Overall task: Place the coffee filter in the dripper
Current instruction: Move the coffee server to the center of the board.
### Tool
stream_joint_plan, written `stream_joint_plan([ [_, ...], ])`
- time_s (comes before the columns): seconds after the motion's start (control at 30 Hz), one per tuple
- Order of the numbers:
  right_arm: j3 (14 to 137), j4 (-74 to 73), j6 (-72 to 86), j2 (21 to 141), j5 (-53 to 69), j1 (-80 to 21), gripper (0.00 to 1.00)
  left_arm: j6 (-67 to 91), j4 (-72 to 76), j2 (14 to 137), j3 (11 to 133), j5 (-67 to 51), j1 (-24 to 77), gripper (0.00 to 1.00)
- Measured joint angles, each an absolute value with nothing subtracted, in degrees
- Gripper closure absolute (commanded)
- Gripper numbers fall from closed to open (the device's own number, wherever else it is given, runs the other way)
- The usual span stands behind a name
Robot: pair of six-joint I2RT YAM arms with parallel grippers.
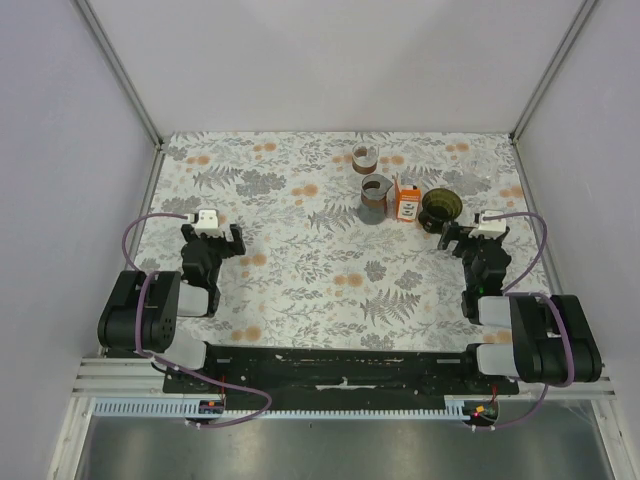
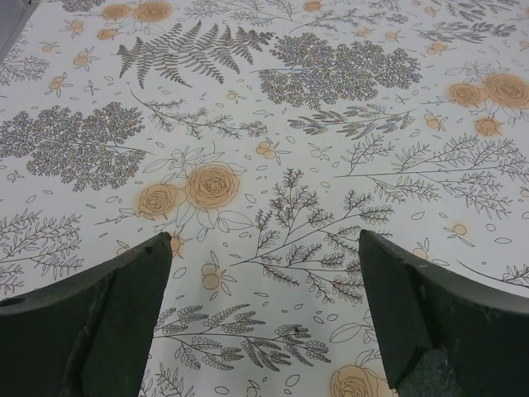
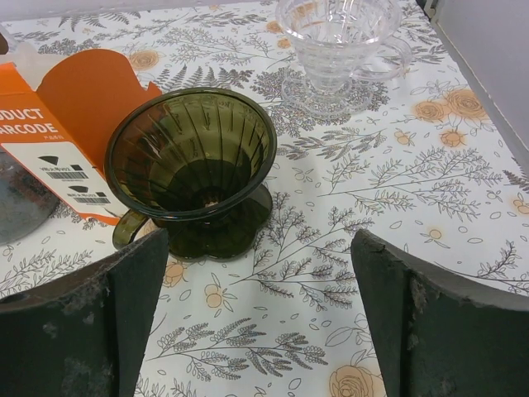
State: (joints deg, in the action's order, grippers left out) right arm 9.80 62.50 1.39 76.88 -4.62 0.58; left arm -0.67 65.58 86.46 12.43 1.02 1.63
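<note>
Floral bench (image 1: 300, 270) is carrying an empty green dripper (image 3: 194, 165) beside an orange box (image 3: 78, 116), just ahead of the right hand (image 3: 260, 322). No filter is showing. Right hand and left hand (image 2: 264, 331) are hovering spread apart, holding nothing, so the whole task is waiting.

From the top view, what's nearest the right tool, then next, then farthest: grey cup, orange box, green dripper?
1. Green dripper, just ahead of the right tool.
2. Orange box, left of the dripper.
3. Grey cup, farther left.
</note>
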Motion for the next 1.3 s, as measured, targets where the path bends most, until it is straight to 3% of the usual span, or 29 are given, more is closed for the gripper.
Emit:
stream_joint_plan([
  [0.13, 9.8, 59.4, 1.8, 73.8, -6.7, 0.5, 0.02, -0.7, 65.6, 86.4, 12.4, 1.0, 1.6, 0.00],
  [0.43, 17.8, 39.0, 5.0, 52.4, -16.7, 0.5, 0.02, -0.7, 64.8, 86.2, 12.5, 1.1, 1.6, 0.00],
  [0.63, 33.0, 19.6, 5.3, 47.7, -14.0, 0.5, 0.12, -2.3, 41.6, 80.4, 24.8, -0.7, 1.6, 0.03],
  [0.77, 49.1, 5.9, 5.4, 53.9, -8.2, -0.3, 0.15, -6.2, 19.5, 80.4, 44.8, -3.3, 1.5, 0.05],
  [0.93, 77.1, -14.8, 4.1, 72.8, -4.4, -7.4, 0.17, -10.7, -3.2, 80.5, 59.5, -7.2, 1.3, 0.06],
  [1.1, 92.2, -27.1, 0.6, 88.2, -2.8, -13.4, 0.25, -13.4, -18.9, 80.9, 64.4, -9.7, 1.3, 0.09],
  [1.3, 109.9, -40.1, -7.0, 107.9, 2.3, -16.4, 0.35, -14.4, -27.9, 80.9, 64.5, -13.0, 1.3, 0.13],
])
